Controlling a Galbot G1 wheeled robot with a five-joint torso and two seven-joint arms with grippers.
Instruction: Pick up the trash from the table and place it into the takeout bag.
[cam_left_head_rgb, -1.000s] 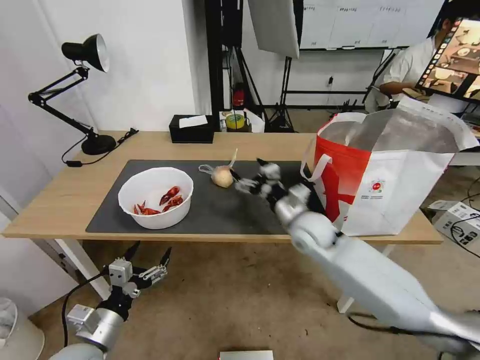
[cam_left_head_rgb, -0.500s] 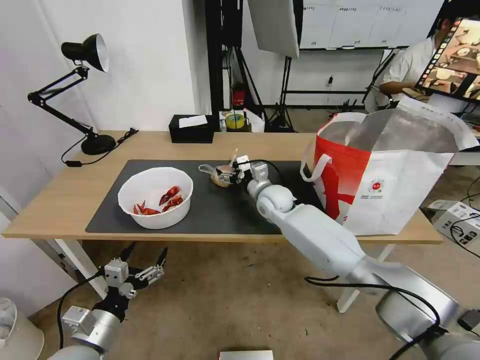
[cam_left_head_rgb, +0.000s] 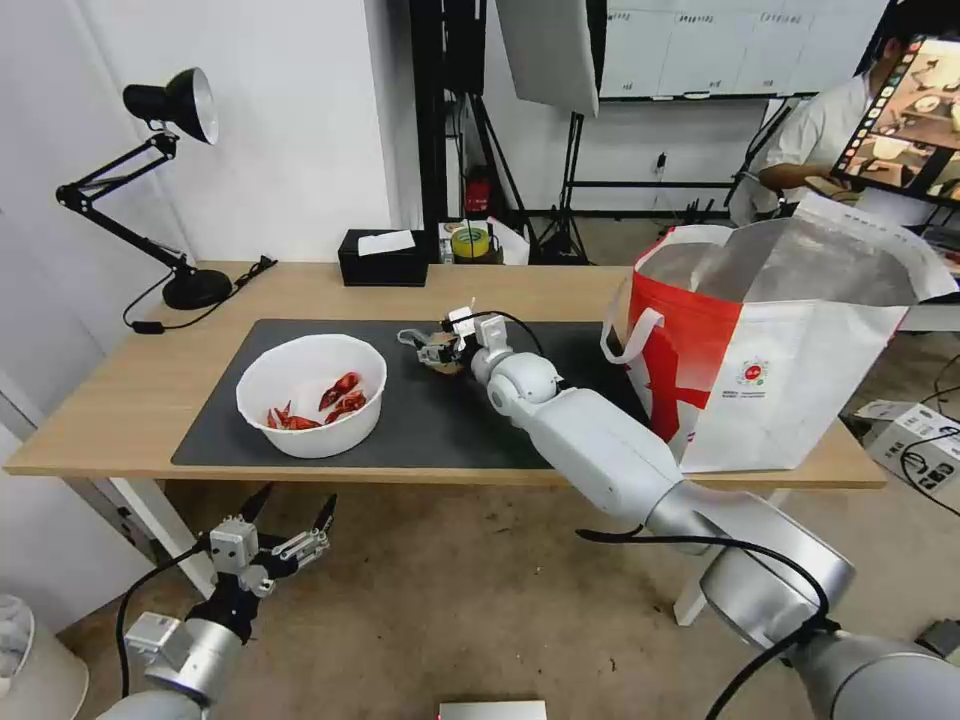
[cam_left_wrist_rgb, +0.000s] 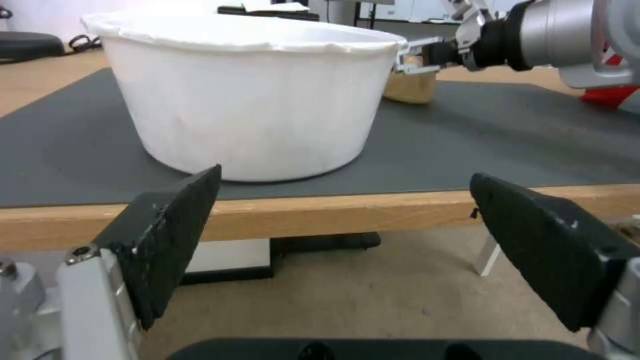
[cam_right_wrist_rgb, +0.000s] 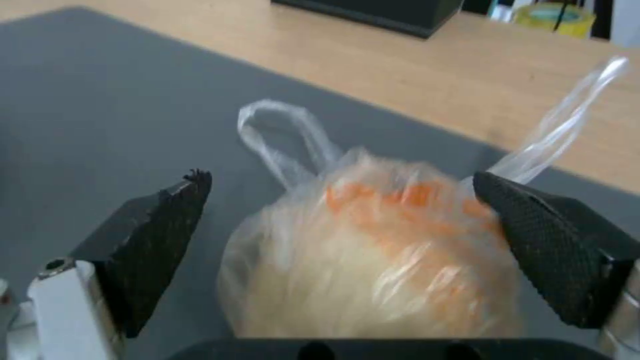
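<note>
1. Head view, left side: I keep my left gripper (cam_left_head_rgb: 285, 525) parked in front of the light-wood table (cam_left_head_rgb: 120, 400), fingers spread, facing the white bowl of red shells (cam_left_head_rgb: 311, 393).
2. Centre: over the last second my right gripper (cam_left_head_rgb: 437, 350) has reached the knotted clear bag with the beige ball (cam_right_wrist_rgb: 373, 260) on the dark grey mat (cam_left_head_rgb: 440, 420); its fingers straddle it, not yet clamped.
3. Right: the white-and-red foil-lined takeout bag (cam_left_head_rgb: 790, 370) stands open, so I judge the grasp comes next.
</note>
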